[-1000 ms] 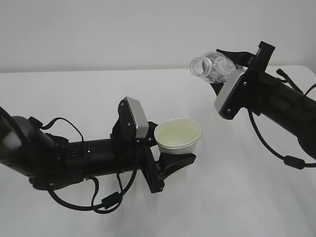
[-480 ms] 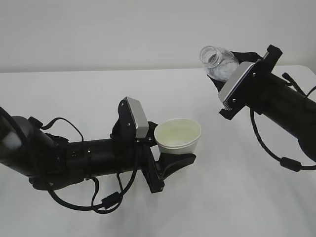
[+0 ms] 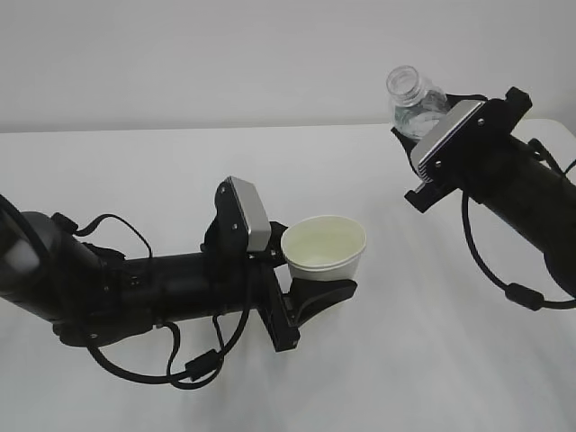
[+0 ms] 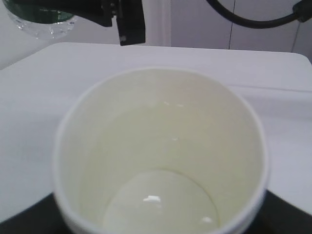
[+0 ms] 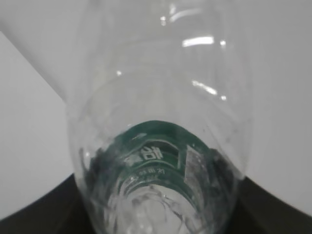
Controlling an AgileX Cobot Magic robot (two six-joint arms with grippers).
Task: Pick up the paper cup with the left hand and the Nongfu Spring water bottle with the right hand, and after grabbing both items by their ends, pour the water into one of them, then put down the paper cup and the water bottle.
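My left gripper (image 3: 317,274) is shut on the white paper cup (image 3: 324,246), which it holds upright above the table. In the left wrist view the paper cup (image 4: 161,146) fills the frame, and a shallow pool of water (image 4: 161,204) glints at its bottom. My right gripper (image 3: 430,121) is shut on the lower end of the Nongfu Spring water bottle (image 3: 414,97), up at the right, apart from the cup. Its open neck points up and a little left. The clear bottle with its green label (image 5: 156,146) fills the right wrist view and looks nearly empty. The fingers of both grippers are mostly hidden.
The white table (image 3: 162,171) runs under both arms, with its far edge against a pale wall. Black cables (image 3: 490,270) (image 3: 193,369) hang from the right arm, and more loop under the left arm. The bottle's base (image 4: 41,22) shows at the left wrist view's top left.
The right arm has turned the bottle more upright and moved it a little to the right, away from the cup. Its neck has turned from pointing left and down to nearly upright. The left arm and cup have not moved.
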